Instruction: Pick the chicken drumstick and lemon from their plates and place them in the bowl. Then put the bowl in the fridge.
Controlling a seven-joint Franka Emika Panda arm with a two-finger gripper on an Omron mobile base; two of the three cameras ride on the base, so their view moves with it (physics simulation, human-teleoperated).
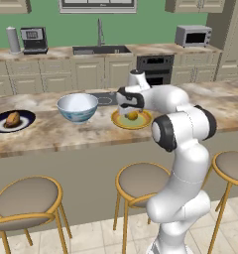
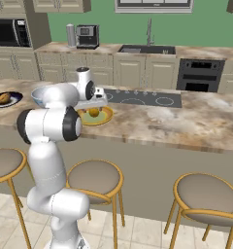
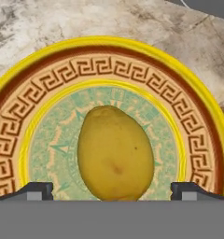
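Note:
The lemon, yellow-olive, rests on the greenish centre of the yellow-gold plate; the same lemon and plate sit on the counter. My gripper hangs open just above it, one fingertip on each side of the lemon, nothing held. Left of that plate stands the white and light blue bowl, partly hidden by my arm in the right base view. The chicken drumstick lies on the dark navy plate at the far left.
Round stools line the near side of the marble island. A black cooktop lies behind the plates. Sink, oven, microwave and coffee machine stand along the back wall.

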